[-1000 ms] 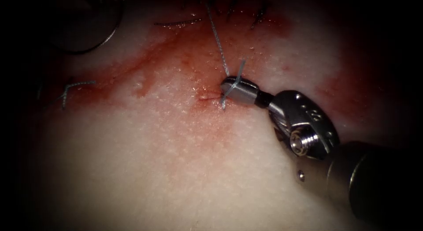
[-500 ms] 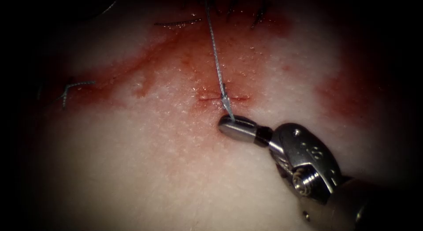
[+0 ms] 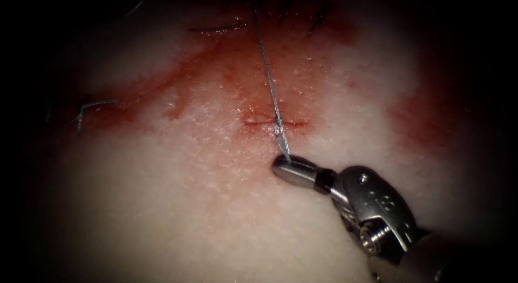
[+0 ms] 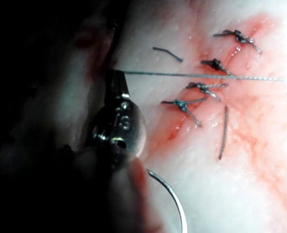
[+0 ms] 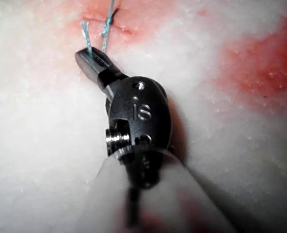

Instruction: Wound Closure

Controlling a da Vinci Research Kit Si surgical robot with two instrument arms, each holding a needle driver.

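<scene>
A short cut point(image 3: 259, 121) lies in the middle of the tissue point(image 3: 178, 207), with a small knot point(image 3: 279, 130) of thread on it. My right tool point(image 3: 283, 166) sits just in front of the cut, a little to its right. Its jaws are shut on the short thread end point(image 5: 87, 34) that comes off the knot. From the knot, the long thread point(image 3: 267, 67) runs taut to the far side. There my left tool point(image 4: 115, 77) holds it with shut jaws. The curved needle point(image 4: 175, 204) hangs beside the left tool's shaft, in neither tool's jaws.
Several finished stitches point(image 4: 201, 87) sit in a row beyond the cut. Loose cut thread ends point(image 3: 89, 106) point(image 4: 223, 133) lie on the tissue. Red fluid point(image 3: 216, 72) stains the surface around the cut and at the right point(image 3: 415, 115).
The right tool has drawn back toward the front, off the cut. The thread loop around its jaws has slid off and pulled down into a knot on the cut.
</scene>
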